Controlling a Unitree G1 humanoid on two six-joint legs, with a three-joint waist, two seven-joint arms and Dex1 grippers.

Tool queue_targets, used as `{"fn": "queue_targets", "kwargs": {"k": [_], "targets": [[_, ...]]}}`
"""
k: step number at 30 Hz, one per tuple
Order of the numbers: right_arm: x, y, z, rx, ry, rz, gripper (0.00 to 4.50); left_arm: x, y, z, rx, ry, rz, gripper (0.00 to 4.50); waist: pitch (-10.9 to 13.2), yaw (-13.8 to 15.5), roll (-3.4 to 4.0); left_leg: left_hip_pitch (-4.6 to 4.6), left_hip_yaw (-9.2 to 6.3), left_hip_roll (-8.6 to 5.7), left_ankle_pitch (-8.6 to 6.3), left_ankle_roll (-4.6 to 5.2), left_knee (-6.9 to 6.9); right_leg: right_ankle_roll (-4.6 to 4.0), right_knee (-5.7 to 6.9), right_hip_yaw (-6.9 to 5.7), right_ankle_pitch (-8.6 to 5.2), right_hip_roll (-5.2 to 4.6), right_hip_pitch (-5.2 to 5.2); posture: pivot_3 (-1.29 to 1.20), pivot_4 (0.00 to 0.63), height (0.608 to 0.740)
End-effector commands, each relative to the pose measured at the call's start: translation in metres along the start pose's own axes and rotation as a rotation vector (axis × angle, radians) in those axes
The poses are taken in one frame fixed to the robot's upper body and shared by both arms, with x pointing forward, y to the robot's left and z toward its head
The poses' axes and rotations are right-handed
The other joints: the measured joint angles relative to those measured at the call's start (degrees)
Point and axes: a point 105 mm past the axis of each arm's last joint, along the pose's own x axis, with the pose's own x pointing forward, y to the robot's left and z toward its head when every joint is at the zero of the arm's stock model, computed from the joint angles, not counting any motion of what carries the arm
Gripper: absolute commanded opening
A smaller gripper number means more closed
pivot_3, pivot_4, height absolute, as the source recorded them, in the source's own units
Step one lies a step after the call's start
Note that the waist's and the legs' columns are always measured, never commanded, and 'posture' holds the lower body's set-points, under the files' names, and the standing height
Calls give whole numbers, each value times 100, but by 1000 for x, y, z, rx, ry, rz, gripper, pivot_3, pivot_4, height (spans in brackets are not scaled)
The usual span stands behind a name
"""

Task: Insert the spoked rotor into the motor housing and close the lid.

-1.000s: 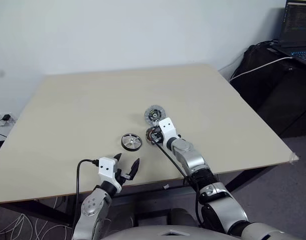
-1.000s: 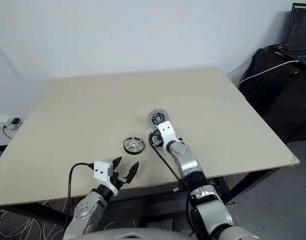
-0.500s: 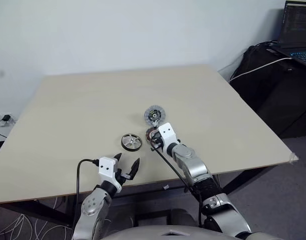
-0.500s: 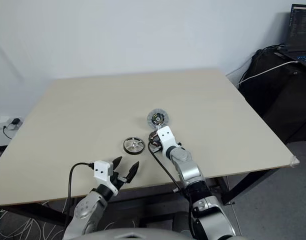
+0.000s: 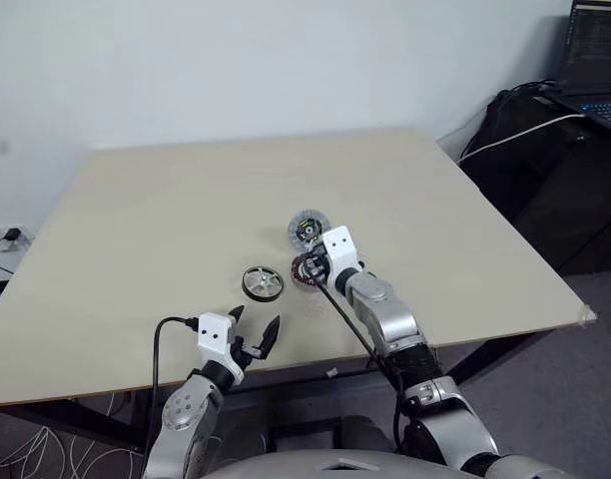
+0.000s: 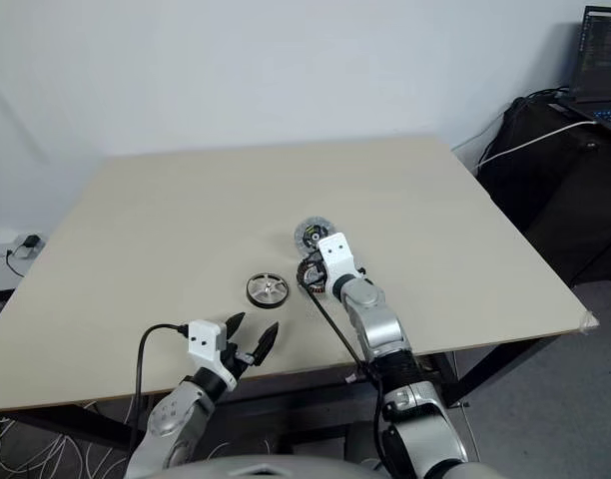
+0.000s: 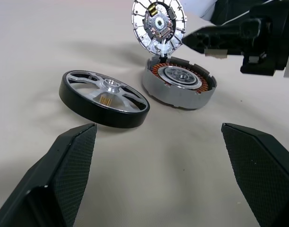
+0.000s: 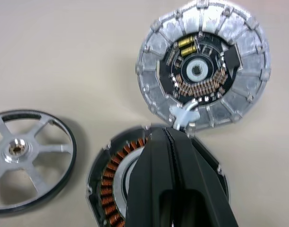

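We see spoked rotor [image 7: 103,98] lying flat on bench [image 5: 136,220], just left of motor housing [image 7: 179,82], small gap between them. Housing open, copper windings exposed. Lid [image 8: 204,69] lies flipped open beyond housing, circuit side up, joined to it by short white link. Our right gripper [image 8: 169,142] pinched fully together, empty, tips above housing near lid link. Our left gripper [image 5: 252,333] spread wide, empty, at bench's near edge, well short of rotor.

Beige table [image 5: 186,200], white wall [image 5: 236,60]
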Motion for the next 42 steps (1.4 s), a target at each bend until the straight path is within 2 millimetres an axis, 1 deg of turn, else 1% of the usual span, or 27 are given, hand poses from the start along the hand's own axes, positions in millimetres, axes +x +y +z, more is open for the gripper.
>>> {"fn": "queue_targets", "kwargs": {"k": [1, 4, 9, 12, 14, 19, 22, 25, 28, 30, 36, 39, 42], "targets": [[3, 4, 15, -16, -46, 11, 22, 4, -5, 17, 13, -62, -17, 4500, 0, 0, 0, -1, 0, 0, 0, 0, 0, -1, 0, 0, 0, 0, -2, 0, 0, 740], [7, 8, 7, -25, -11, 27, 22, 4, -4, 17, 12, -61, -15, 4500, 0, 0, 0, -2, 0, 0, 0, 0, 0, -2, 0, 0, 1, 0, -2, 0, 0, 740], [8, 16, -26, -53, 120, 62, 22, 4, -2, 16, 10, -64, -6, 4500, 0, -3, 1, -2, 0, 0, 0, 0, 0, -2, 0, 0, 1, 0, -2, 0, 0, 740], [6, 18, -33, -53, 138, 67, 22, 3, -1, 15, 8, -64, -1, 4500, -3, -3, -1, 0, 0, 0, 0, -1, 0, -3, 0, 0, 1, 0, 0, 0, 0, 740], [5, 18, -29, -45, 121, 70, 22, 3, -1, 15, 6, -64, 0, 4500, -3, -4, -1, 0, 0, 0, -2, -3, 0, -1, 0, 0, 0, 0, 1, 0, 0, 740], [3, 15, 0, -36, 3, 70, 22, 4, -2, 14, 5, -61, -9, 4500, -1, -6, 0, 0, 0, 0, -4, -8, 1, 0, 0, 0, 0, 0, -1, 0, 0, 740], [2, 8, 19, -26, -56, 50, 22, 4, -2, 14, 4, -61, -11, 4500, -1, 1, 0, -6, 0, 0, -1, -3, 1, 0, 0, 0, 0, 0, -5, 0, 0, 740], [3, 4, 25, -29, -73, 37, 22, 5, -2, 14, 4, -61, -12, 4500, 0, 0, 0, -6, 0, -1, -2, -3, 1, 1, 0, 0, 1, 0, -5, 0, 0, 740], [6, 3, 25, -37, -67, 32, 22, 5, -1, 15, 4, -62, -9, 4500, 0, -1, 0, -6, 0, 0, -2, -3, 1, 0, 0, -1, 1, 0, -6, 0, 0, 740], [7, 3, 20, -39, -50, 30, 22, 4, -1, 15, 4, -63, -6, 4500, 0, 0, 0, -6, 0, 0, 0, -1, 0, -2, 0, 0, 2, 0, -6, 0, 0, 740], [7, 8, -1, -51, 10, 53, 22, 3, 0, 14, 3, -63, 0, 4500, 0, -1, 0, -6, 0, -1, 0, 0, 0, -8, 0, 0, 5, 0, -6, 0, 0, 740], [1, 24, 1, -62, -20, 121, 22, 3, 0, 13, 5, -63, 2, 4500, 0, 0, 0, -6, 0, -1, 0, 0, 0, -8, 0, 0, 4, 0, -6, 0, 0, 740], [-10, 42, 5, -72, -58, 194, 22, 3, 4, 11, 15, -54, 23, 4500, 0, -2, 0, -12, -1, 0, 0, 0, -1, -3, 0, 0, -1, 0, -12, 0, 0, 740]]}}
